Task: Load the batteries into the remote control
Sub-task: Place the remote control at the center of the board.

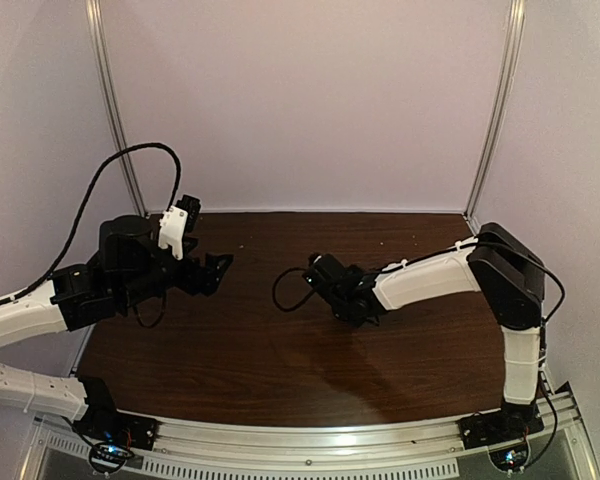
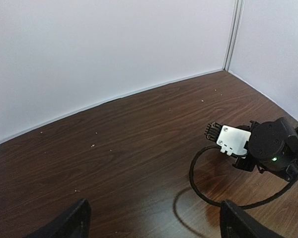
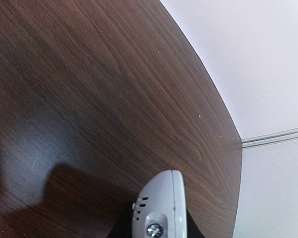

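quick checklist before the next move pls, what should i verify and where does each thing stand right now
1. Batteries located: not ok, none shows in any view.
2. Remote control located: not ok, none shows on the table.
3. Left gripper ready: ok, jaws wide apart, nothing between them.
4. Right gripper state: jaws slightly open, a white object between them.
5. Arms apart: ok, a stretch of table lies between the grippers.
6. Black cable loop by the right gripper off the table: cannot tell.
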{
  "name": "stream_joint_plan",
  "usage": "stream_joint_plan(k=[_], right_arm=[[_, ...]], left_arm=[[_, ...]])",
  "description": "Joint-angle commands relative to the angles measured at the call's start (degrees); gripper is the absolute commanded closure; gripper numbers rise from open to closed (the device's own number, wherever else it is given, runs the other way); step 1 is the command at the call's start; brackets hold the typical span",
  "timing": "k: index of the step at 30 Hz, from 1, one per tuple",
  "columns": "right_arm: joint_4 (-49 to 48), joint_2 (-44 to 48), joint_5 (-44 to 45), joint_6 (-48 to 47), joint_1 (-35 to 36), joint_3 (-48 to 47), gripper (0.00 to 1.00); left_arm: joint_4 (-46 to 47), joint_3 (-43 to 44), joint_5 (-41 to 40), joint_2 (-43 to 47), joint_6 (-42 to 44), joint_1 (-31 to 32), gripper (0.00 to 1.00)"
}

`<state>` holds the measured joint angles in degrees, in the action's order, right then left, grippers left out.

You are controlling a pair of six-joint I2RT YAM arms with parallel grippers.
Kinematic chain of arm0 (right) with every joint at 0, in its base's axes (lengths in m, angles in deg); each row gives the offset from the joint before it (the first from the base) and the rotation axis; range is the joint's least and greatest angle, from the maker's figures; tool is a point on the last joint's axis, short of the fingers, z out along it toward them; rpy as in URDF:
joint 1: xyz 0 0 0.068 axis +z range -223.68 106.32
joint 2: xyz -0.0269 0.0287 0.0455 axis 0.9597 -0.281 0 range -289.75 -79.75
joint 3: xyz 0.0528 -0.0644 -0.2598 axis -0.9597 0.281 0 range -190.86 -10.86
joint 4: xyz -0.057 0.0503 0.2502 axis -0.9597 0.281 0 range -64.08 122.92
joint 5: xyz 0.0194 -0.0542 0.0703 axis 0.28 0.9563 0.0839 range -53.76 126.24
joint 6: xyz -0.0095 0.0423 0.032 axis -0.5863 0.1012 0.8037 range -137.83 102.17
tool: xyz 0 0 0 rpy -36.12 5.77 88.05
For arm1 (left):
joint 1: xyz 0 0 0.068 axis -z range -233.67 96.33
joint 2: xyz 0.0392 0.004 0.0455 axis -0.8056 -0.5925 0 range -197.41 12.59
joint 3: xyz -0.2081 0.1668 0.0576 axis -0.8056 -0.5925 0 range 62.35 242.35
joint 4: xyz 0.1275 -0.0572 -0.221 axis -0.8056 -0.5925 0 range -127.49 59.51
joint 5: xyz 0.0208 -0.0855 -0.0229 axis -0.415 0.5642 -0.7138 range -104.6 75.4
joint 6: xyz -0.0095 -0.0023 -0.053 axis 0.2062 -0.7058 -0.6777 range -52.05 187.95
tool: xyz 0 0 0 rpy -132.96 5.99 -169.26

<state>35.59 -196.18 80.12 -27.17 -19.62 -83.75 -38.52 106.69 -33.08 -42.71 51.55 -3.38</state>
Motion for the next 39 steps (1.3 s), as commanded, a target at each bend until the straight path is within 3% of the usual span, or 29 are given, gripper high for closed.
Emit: stream_joint_plan(k=[1, 15, 30, 39], right_arm=[[-1.4, -2.76, -0.2, -0.7, 0.98, -0.48, 0.88], [-3.41, -9.53, 3.76, -4.01, 3.63, -1.08, 0.82], [-2.98, -11.37, 1.65, -3.58, 3.89, -1.47, 0.68], [-0.95, -11.29, -1.7, -2.92, 4.03, -2.13, 0.54]], left_arm=[[1.44, -0.72, -1.13, -0.02, 0.97, -0.29, 0.09], [1.18, -0.48, -1.38, -0.09, 1.54, -0.27, 0.08], [1.56, -0.75, -1.47, 0.2, 2.16, -0.27, 0.08], [1.74, -0.45, -1.44, -0.23, 2.34, -0.36, 0.08]])
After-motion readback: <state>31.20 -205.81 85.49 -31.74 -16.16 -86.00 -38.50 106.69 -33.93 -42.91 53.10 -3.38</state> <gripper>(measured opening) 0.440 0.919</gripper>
